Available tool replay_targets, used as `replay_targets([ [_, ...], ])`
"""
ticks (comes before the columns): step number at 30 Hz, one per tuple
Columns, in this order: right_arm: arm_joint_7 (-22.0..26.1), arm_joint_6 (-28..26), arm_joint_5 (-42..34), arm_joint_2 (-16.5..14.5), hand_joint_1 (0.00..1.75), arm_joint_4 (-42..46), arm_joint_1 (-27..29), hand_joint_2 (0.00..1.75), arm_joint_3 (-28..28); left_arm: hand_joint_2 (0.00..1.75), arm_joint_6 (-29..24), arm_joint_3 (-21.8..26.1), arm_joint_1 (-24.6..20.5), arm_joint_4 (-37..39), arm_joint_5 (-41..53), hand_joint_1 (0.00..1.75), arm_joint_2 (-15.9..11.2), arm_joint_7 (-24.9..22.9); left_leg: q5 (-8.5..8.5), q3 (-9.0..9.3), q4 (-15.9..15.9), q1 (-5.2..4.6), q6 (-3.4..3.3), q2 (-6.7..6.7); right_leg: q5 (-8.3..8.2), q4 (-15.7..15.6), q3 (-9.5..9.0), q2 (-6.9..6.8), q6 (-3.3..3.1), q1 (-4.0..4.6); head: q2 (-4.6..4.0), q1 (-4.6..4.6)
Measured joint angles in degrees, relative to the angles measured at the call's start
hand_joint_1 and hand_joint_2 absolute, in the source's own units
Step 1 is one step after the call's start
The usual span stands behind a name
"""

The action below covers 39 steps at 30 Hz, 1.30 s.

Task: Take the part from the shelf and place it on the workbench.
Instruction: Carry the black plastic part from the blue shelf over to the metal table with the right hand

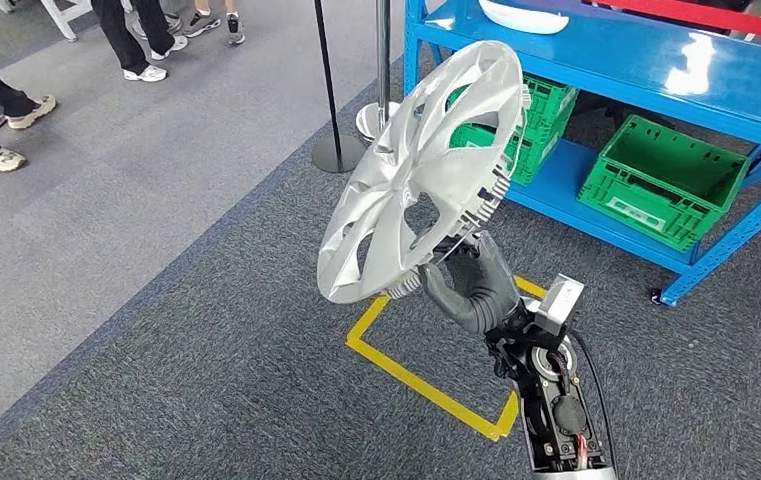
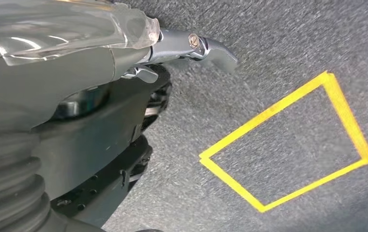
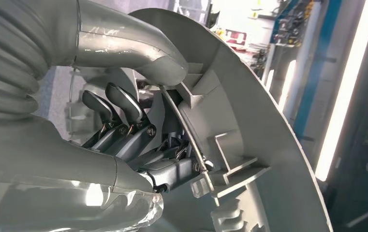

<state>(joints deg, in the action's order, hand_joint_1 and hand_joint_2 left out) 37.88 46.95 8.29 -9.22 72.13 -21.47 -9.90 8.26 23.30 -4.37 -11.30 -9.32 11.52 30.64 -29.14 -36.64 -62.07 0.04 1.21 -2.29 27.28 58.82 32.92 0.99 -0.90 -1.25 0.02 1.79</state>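
The right hand (image 1: pixel 476 280) grips the hubcap (image 1: pixel 421 170) at its lower rim and holds it up in the air, tilted, its silver face turned toward the head camera, above the grey carpet (image 1: pixel 206 330) and in front of the blue shelf (image 1: pixel 656 70). The right wrist view shows the grip from behind: the thumb (image 3: pixel 138 53) lies over the cap's rim (image 3: pixel 269 121) and the dark fingers (image 3: pixel 119 104) are tucked into the ribbed inner side, beside a thin wire ring (image 3: pixel 186 130) that runs around the clips. The cap touches nothing but the hand. Beneath it on the carpet lies a yellow tape square (image 1: pixel 426 380), partly hidden by the cap and the arm. On the shelf's lower level stand three green crates (image 1: pixel 656 180), two of them stacked and partly behind the cap, and a white part (image 1: pixel 523 15) rests on the upper level. A black post (image 1: pixel 331 80) on a round base and a metal pole (image 1: pixel 384 60) stand just left of the shelf. Shoes and legs of people (image 1: pixel 146 40) show at the far edge of the lighter floor. The left hand (image 2: pixel 191 48) hangs low over the carpet near the tape square (image 2: pixel 288 145), holding nothing; one pale finger juts forward, yet I cannot tell whether its fingers are spread or curled.
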Motion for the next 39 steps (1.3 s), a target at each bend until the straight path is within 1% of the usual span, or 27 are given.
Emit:
replay_targets([
  [1, 0.06, 0.0, 0.01, 0.05, 1.75, 0.14, 0.17, 1.75, 0.02, 1.75, 0.01, -0.02, -0.03, 0.0, 0.06, 0.0, 0.01, 0.0, -1.71, -1.67, -3.4, 0.01, 0.22, 1.16, 0.01, 0.01, 0.04, -0.42, -0.12, 0.01, 0.0, 0.14],
  [3, 0.13, 0.0, 0.02, 0.16, 1.75, 0.28, 0.39, 1.75, 0.06, 1.75, 0.02, -0.04, -0.05, 0.0, 0.13, 0.0, 0.0, 0.0, -3.93, -4.03, -8.32, 0.15, 0.41, 1.79, 0.02, 0.03, 0.11, -0.96, -0.16, 0.02, 0.0, 0.17],
  [5, 0.14, 0.0, 0.02, 0.18, 1.75, 0.28, 0.43, 1.75, 0.07, 1.75, 0.02, -0.04, -0.05, 0.0, 0.16, 0.0, 0.0, 0.0, -4.31, -4.54, -9.36, 0.17, 0.43, 1.81, 0.02, 0.03, 0.12, -1.09, -0.16, 0.02, 0.0, 0.19],
  [6, 0.14, 0.0, 0.04, 0.21, 1.75, 0.48, 0.64, 1.75, 0.06, 1.75, -0.02, -0.07, -0.05, -0.01, 0.25, 0.0, -0.04, 0.02, -2.73, -3.3, -6.92, 0.21, 0.39, 2.17, 0.06, 0.03, 0.09, -1.73, -0.13, 0.02, 0.0, 0.19],
  [9, 0.15, 0.0, 0.1, 0.35, 1.75, 1.41, 1.29, 1.75, 0.08, 1.75, -0.11, -0.19, -0.21, -0.02, 0.57, 0.0, -0.14, 0.14, 2.33, 2.34, 4.0, -0.08, -0.16, 4.92, 0.28, 0.02, 0.0, -4.01, 0.39, 0.32, 0.0, 0.15],
  [10, 0.15, 0.0, 0.11, 0.38, 1.75, 1.59, 1.37, 1.75, 0.09, 1.75, -0.11, -0.2, -0.26, -0.02, 0.6, 0.0, -0.14, 0.17, 2.4, 2.89, 5.05, -0.28, -0.4, 5.26, 0.32, -0.03, -0.04, -4.31, 0.69, 0.42, 0.0, 0.13],
  [12, 0.15, 0.0, 0.12, 0.43, 1.75, 1.9, 1.63, 1.75, 0.07, 1.75, -0.1, -0.21, -0.29, -0.02, 0.71, 0.0, -0.14, 0.24, 2.6, 2.86, 5.17, -0.37, -0.99, 4.28, 0.39, -0.24, -0.25, -4.99, 1.35, 0.4, 0.0, 0.14],
  [14, 0.15, 0.0, 0.14, 0.5, 1.75, 2.25, 1.85, 1.75, 0.04, 1.75, -0.08, -0.21, -0.31, -0.02, 0.9, 0.0, -0.11, 0.27, 2.97, 3.06, 5.55, -0.09, -1.73, 3.29, 1.61, 1.2, 0.2, -4.26, 1.9, 0.27, 0.0, -0.02],
  [15, 0.15, 0.0, 0.15, 0.6, 1.75, 2.38, 1.96, 1.75, 0.03, 1.75, -0.05, -0.22, -0.34, -0.02, 0.98, 0.0, -0.08, 0.29, 3.15, 3.19, 5.71, 0.07, -2.05, 2.76, 3.06, 3.63, 1.25, -3.36, 2.06, 0.23, 0.0, -0.17],
  [17, 0.15, 0.0, 0.18, 0.88, 1.75, 2.49, 2.35, 1.75, 0.02, 1.75, 0.02, -0.23, -0.38, -0.02, 1.07, 0.0, -0.04, 0.3, 3.23, 3.12, 5.71, 0.07, -2.36, 1.65, 6.67, 11.44, 4.86, -1.73, 2.19, 0.24, 0.0, -0.38],
  [18, 0.15, 0.0, 0.19, 1.02, 1.75, 2.49, 2.62, 1.75, 0.02, 1.75, 0.04, -0.24, -0.38, -0.02, 1.08, 0.0, -0.04, 0.28, 3.23, 3.1, 5.68, 0.05, -2.4, 1.02, 7.77, 14.83, 6.55, -1.45, 2.21, 0.25, 0.0, -0.42],
  [19, 0.15, 0.0, 0.2, 1.12, 1.75, 2.49, 2.86, 1.75, 0.02, 1.75, 0.05, -0.24, -0.36, -0.02, 1.08, 0.0, -0.06, 0.27, 3.23, 3.1, 5.64, 0.03, -2.41, 0.33, 7.86, 16.47, 7.44, -1.33, 2.19, 0.27, 0.0, -0.41],
  [20, 0.15, 0.0, 0.21, 1.2, 1.75, 2.51, 3.04, 1.75, 0.03, 1.75, 0.05, -0.24, -0.36, -0.02, 1.09, 0.0, -0.08, 0.25, 3.22, 3.11, 5.56, 0.04, -2.39, -0.4, 6.73, 15.52, 7.11, -1.23, 2.11, 0.25, 0.0, -0.42],
  [21, 0.15, 0.0, 0.24, 1.27, 1.75, 2.57, 3.17, 1.75, 0.03, 1.75, 0.07, -0.25, -0.36, -0.02, 1.11, 0.0, -0.08, 0.23, 3.18, 3.12, 5.41, 0.08, -2.33, -1.17, 4.73, 12.33, 5.71, -0.96, 2.02, 0.19, 0.0, -0.42],
  [23, 0.14, 0.0, 0.3, 1.37, 1.75, 2.8, 3.33, 1.75, 0.03, 1.75, 0.13, -0.26, -0.41, -0.02, 1.14, 0.0, -0.07, 0.22, 2.99, 2.87, 4.88, 0.1, -1.96, -2.59, 1.33, 4.18, 1.93, 0.9, 1.94, -0.03, 0.0, -0.43],
  [24, 0.14, 0.0, 0.31, 1.42, 1.75, 2.95, 3.42, 1.75, 0.02, 1.75, 0.16, -0.27, -0.46, -0.02, 1.15, 0.0, -0.08, 0.23, 2.93, 2.61, 4.64, 0.09, -1.67, -3.14, 0.58, 1.75, 0.8, 1.64, 1.86, -0.06, 0.0, -0.42],
  [25, 0.14, 0.0, 0.31, 1.46, 1.75, 3.08, 3.51, 1.75, 0.02, 1.75, 0.19, -0.27, -0.49, -0.02, 1.15, 0.0, -0.1, 0.25, 2.94, 2.33, 4.52, 0.1, -1.35, -3.57, 0.48, 0.74, 0.34, 2.12, 1.72, 0.0, 0.0, -0.38],
  [27, 0.15, 0.0, 0.29, 1.49, 1.75, 3.33, 3.59, 1.75, 0.01, 1.75, 0.22, -0.28, -0.49, -0.02, 1.15, 0.0, -0.14, 0.29, 3.12, 2.0, 4.6, 0.26, -0.74, -4.31, 0.36, 0.74, 0.37, 1.37, 1.14, 0.2, 0.0, -0.35],
  [28, 0.15, 0.0, 0.28, 1.46, 1.75, 3.46, 3.57, 1.75, 0.02, 1.75, 0.22, -0.28, -0.48, -0.02, 1.15, 0.0, -0.15, 0.32, 3.0, 1.79, 4.45, 0.27, -0.48, -4.01, 0.28, 0.65, 0.3, 0.87, 0.82, 0.15, 0.0, -0.34],
  [30, 0.15, 0.0, 0.28, 1.39, 1.75, 3.67, 3.53, 1.75, 0.04, 1.75, 0.22, -0.28, -0.53, -0.02, 1.15, 0.0, -0.19, 0.41, 1.29, 0.29, 1.59, 0.15, 0.02, -1.78, 0.2, 0.46, 0.16, -0.28, 0.17, -0.08, 0.0, 0.0],
  [32, 0.15, 0.0, 0.28, 1.38, 1.75, 3.73, 3.56, 1.75, 0.09, 1.75, 0.24, -0.29, -0.6, -0.02, 1.15, 0.0, -0.2, 0.47, -2.16, -3.41, -5.83, 0.13, 0.39, 0.95, 0.26, 0.45, 0.19, -1.51, -0.2, -0.06, 0.0, 0.35],
  [33, 0.15, 0.0, 0.28, 1.39, 1.75, 3.74, 3.59, 1.75, 0.11, 1.75, 0.26, -0.29, -0.59, -0.02, 1.15, 0.0, -0.19, 0.5, -3.51, -5.38, -9.67, 0.18, 0.51, 1.52, 0.29, 0.45, 0.23, -2.18, -0.25, -0.03, 0.0, 0.37],
  [34, 0.15, 0.0, 0.28, 1.39, 1.75, 3.74, 3.61, 1.75, 0.13, 1.75, 0.27, -0.29, -0.57, -0.02, 1.15, 0.0, -0.2, 0.53, -3.98, -6.62, -12.0, 0.22, 0.56, 1.76, 0.33, 0.45, 0.24, -2.88, -0.26, -0.02, 0.0, 0.38],
  [35, 0.15, 0.0, 0.29, 1.39, 1.75, 3.74, 3.63, 1.75, 0.12, 1.75, 0.28, -0.29, -0.56, -0.02, 1.15, 0.0, -0.21, 0.55, -3.38, -6.7, -12.03, 0.24, 0.56, 1.88, 0.37, 0.46, 0.22, -3.56, -0.25, -0.02, 0.0, 0.39],
  [36, 0.15, 0.0, 0.29, 1.39, 1.75, 3.74, 3.65, 1.75, 0.11, 1.75, 0.3, -0.29, -0.54, -0.02, 1.15, 0.0, -0.24, 0.57, -1.84, -5.46, -9.53, 0.22, 0.47, 2.18, 0.43, 0.46, 0.15, -4.22, -0.19, -0.02, 0.0, 0.38],
  [38, 0.15, 0.0, 0.3, 1.38, 1.75, 3.75, 3.64, 1.75, 0.09, 1.75, 0.31, -0.3, -0.55, -0.02, 1.15, 0.0, -0.26, 0.57, 1.62, -1.26, -1.7, 0.05, 0.15, 3.92, 0.58, 0.46, -0.05, -5.25, 0.01, 0.03, 0.0, 0.39],
  [39, 0.15, 0.0, 0.29, 1.37, 1.75, 3.79, 3.65, 1.75, 0.09, 1.75, 0.31, -0.31, -0.61, -0.02, 1.15, 0.0, -0.26, 0.57, 2.53, 0.53, 1.61, -0.18, -0.04, 5.22, 0.69, 0.47, -0.12, -5.67, 0.18, 0.17, 0.0, 0.38],
])
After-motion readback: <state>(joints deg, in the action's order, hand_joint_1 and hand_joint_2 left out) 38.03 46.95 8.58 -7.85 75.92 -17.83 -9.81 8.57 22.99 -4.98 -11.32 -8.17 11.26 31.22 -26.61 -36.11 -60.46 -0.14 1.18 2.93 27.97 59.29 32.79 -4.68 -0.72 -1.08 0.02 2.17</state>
